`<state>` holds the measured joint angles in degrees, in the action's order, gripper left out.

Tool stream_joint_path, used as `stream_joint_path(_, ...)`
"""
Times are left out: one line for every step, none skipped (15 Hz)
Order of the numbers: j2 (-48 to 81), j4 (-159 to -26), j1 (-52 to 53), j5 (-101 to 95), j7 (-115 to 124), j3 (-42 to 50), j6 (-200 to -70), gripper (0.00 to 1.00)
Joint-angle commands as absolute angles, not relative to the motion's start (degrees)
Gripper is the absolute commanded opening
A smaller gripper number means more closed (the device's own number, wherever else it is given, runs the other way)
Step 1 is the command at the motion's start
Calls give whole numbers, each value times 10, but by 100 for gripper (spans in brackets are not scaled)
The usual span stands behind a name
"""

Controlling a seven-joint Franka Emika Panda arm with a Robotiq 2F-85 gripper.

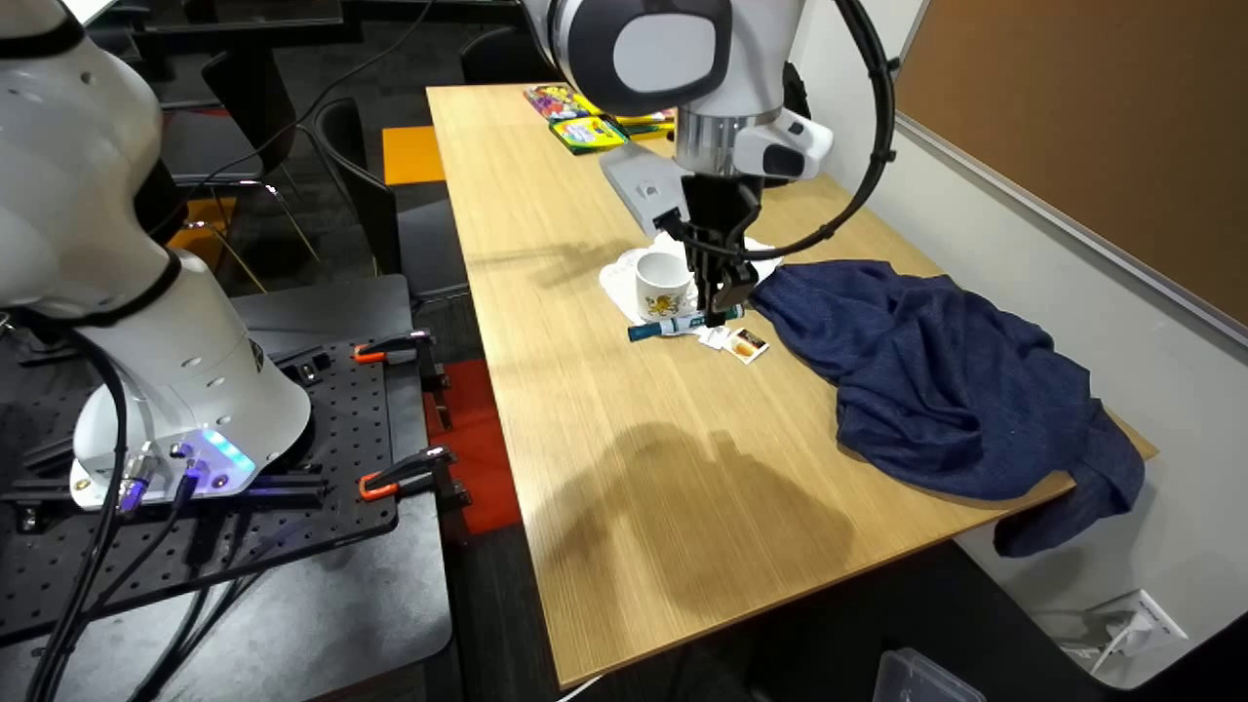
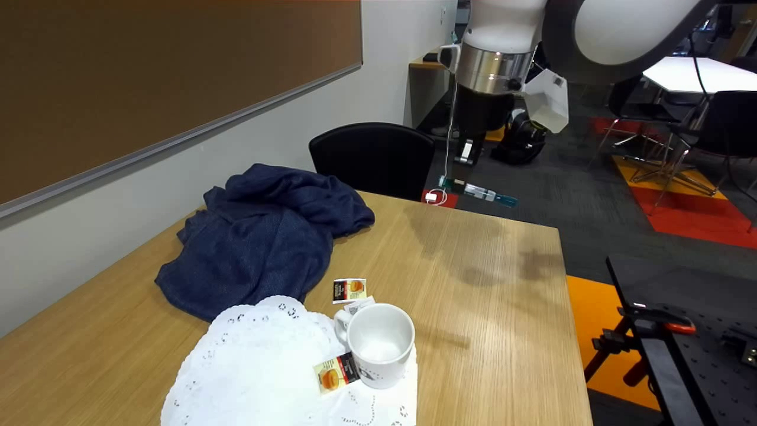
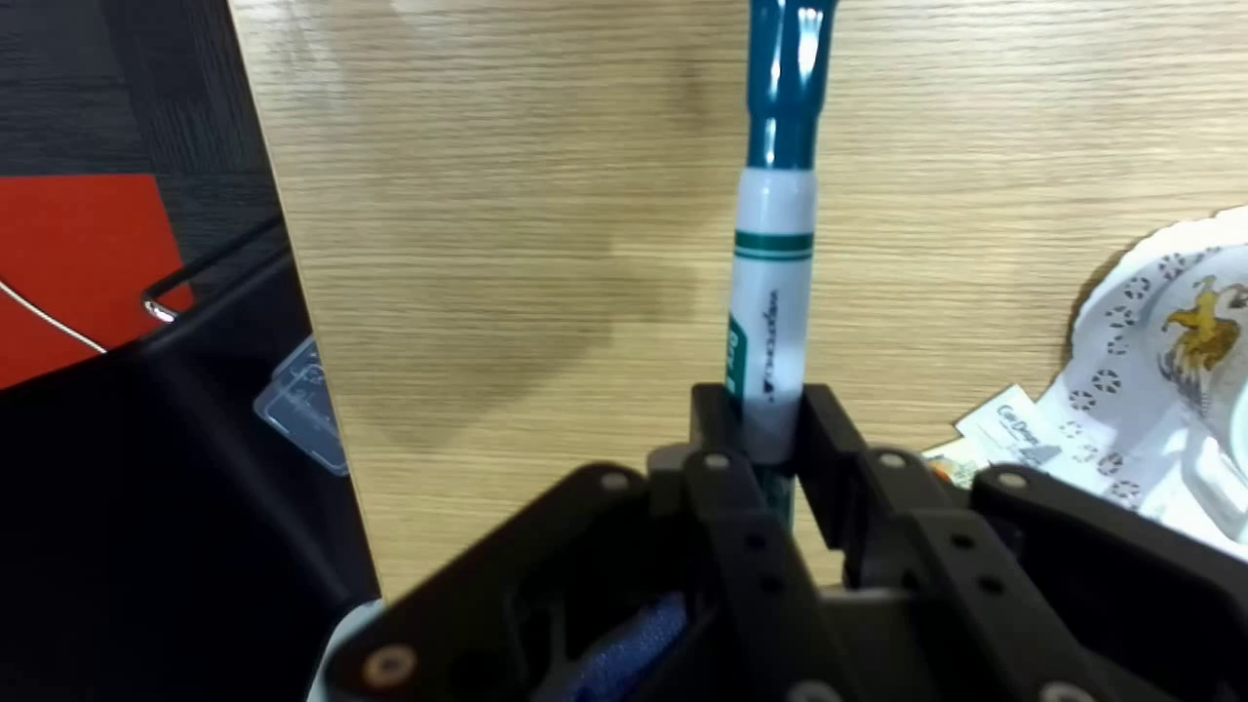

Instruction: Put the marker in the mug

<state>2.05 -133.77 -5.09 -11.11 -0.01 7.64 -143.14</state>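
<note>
The black, two-fingered hand (image 3: 768, 424) is closed in on a slim, white-barrelled marker (image 3: 773, 263) with dark teal ends and narrow green bands; in the wrist view the fingers press on both sides of the barrel, which fills the gap between them. The marker is held in the air over the pale, wood-grained worktop (image 2: 497, 355), slanting slightly in both exterior views, one teal end sticking out well past the fingers.

The squat white ceramic mug (image 2: 381, 349), with a golden animal printed on its side, stands upright on a scalloped, white, lacy paper doily (image 2: 248, 367), well apart from the marker. A flat cream, red and black paper packet (image 2: 336, 374) lies on the doily just beside the mug; whether they touch I cannot tell. A small white packet (image 2: 359, 305) lies near the mug's handle, with a second printed packet (image 2: 350, 290) just past it.

A crumpled navy-blue cloth (image 2: 266, 236) is heaped on the worktop alongside the wall (image 1: 1053, 258), part of it hanging over the edge. Seen in an exterior view, a bright yellow-and-green box (image 1: 590, 135) lies toward the worktop's far end
</note>
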Motion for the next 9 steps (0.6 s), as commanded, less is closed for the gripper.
stream_joint_path(-7, -1335, -36, -110, 37, 51, -1414, 5)
stream_joint_path(-7, -1333, -31, -109, 49, 43, -1419, 5)
stream_joint_path(-6, -1330, -27, -109, 60, 37, -1422, 5)
stream_joint_path(-4, -1327, -23, -108, 74, 30, -1425, 5)
stream_joint_path(-3, -1323, -19, -110, 91, 24, -1426, 5)
stream_joint_path(-2, -1321, -15, -105, 101, 18, -1426, 5)
stream_joint_path(-3, -1321, -10, -106, 112, 12, -1425, 5)
stream_joint_path(2, -1326, -18, -109, 88, 18, -1429, 21)
stream_joint_path(2, -1325, -14, -109, 96, 15, -1429, 21)
